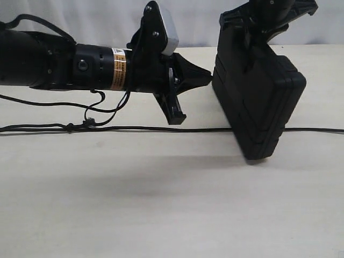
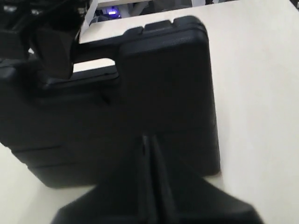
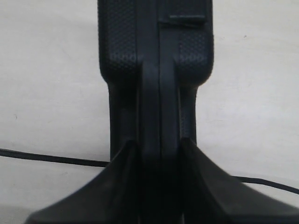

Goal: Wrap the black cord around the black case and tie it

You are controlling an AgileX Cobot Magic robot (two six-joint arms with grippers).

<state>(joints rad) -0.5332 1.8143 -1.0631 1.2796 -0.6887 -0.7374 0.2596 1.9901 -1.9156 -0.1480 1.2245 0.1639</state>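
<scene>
Pale smooth table point(image 1: 161, 215): slick-looking. The case's low corner is down at it, right of centre, and a sideways push could make that corner skid.

Flat rectangular matte black case point(image 1: 263, 102): stands on end and tilted, hung from its handle end. The main hazard is that it swings or twists about the grip once the cord is pulled round it. The loop would then go slack or slide off the lower end.

Black two-finger left gripper point(image 1: 207, 77): reaches in level from the left, jaws pressed together on nothing. Its tip is at the case's left edge; whether it touches is unclear, as its own wrist view is too blurred to settle it. Any further advance would shove the case and strain the other arm's hold. It also sits above the cord, so it must part its jaws and drop before it can pick up.

Black right gripper point(image 3: 158, 142): comes down from the far right, clamped on the case's narrow handle section. That thin hold resists turning poorly, so the case may pivot or slip.

Long thin braided black cord point(image 1: 161, 128): lies straight across the table from left to right, passing under the case, not yet wrapped. It lies flat, so a pinch may miss and scrape the table.

Small knot point(image 1: 70, 127): sits on the cord at the left, beneath the left arm and close to that arm's hanging glossy cable point(image 1: 102, 107). The two could snag or be mistaken for each other.
</scene>
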